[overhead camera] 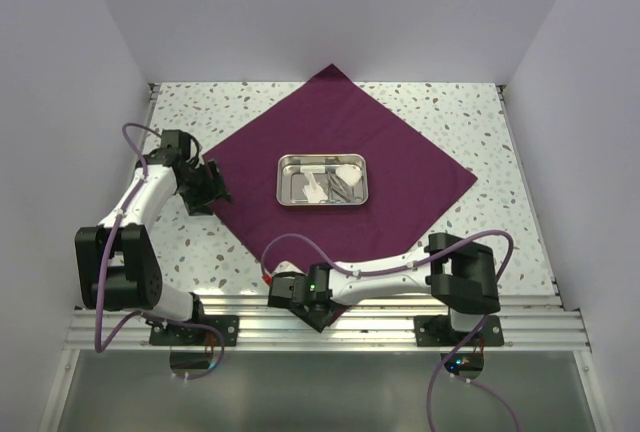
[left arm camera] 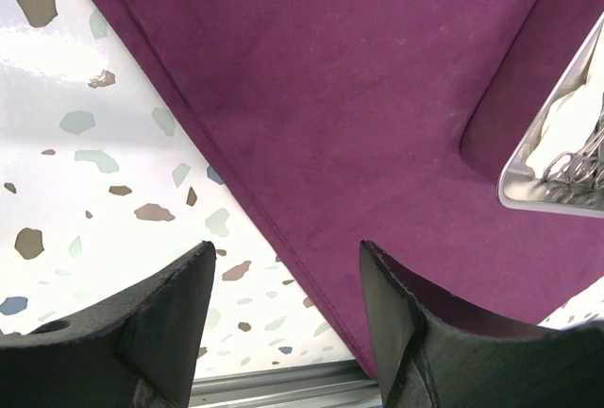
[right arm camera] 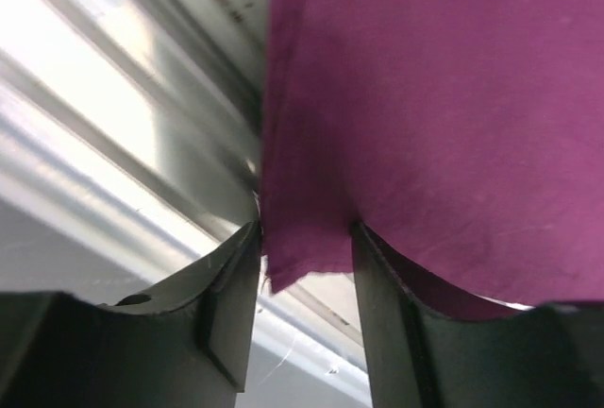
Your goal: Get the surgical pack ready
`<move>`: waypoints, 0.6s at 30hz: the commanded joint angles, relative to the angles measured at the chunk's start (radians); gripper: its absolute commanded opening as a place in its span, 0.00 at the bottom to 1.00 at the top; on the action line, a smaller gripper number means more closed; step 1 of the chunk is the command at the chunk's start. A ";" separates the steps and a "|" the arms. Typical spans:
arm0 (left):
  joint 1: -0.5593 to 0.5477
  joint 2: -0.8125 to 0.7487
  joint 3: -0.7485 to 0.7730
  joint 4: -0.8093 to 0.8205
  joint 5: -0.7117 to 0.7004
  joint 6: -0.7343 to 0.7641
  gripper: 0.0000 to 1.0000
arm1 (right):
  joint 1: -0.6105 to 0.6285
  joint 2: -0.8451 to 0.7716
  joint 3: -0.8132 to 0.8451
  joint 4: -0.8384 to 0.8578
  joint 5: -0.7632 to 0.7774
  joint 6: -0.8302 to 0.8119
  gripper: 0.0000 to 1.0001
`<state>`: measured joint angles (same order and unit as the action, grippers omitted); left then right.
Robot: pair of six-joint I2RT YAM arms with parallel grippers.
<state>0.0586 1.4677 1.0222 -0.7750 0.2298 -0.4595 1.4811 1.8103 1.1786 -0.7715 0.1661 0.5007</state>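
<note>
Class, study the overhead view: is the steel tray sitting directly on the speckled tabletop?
No, the steel tray rests on the purple cloth, near its middle, with cloth showing all around it.

A robot test cell in a lab: plain white walls [overhead camera: 80, 52] box in a speckled desk [overhead camera: 480, 122] on three sides, two white-and-black arms [overhead camera: 150, 187] are bolted to a bare aluminium rail [overhead camera: 350, 330] at its near edge, and loose purple cables [overhead camera: 296, 236] loop along them
</note>
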 commanded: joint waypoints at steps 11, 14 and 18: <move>0.004 -0.027 -0.004 0.013 0.023 0.024 0.66 | 0.030 0.029 0.023 0.012 0.032 -0.014 0.44; 0.004 -0.026 -0.005 0.011 0.022 0.025 0.66 | 0.031 0.035 0.015 0.011 0.007 -0.014 0.44; 0.004 -0.026 -0.010 0.013 0.017 0.024 0.66 | 0.030 0.034 -0.005 0.009 0.018 -0.005 0.33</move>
<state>0.0586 1.4666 1.0168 -0.7750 0.2340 -0.4587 1.5055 1.8275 1.1816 -0.7677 0.1871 0.4934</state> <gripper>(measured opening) 0.664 0.353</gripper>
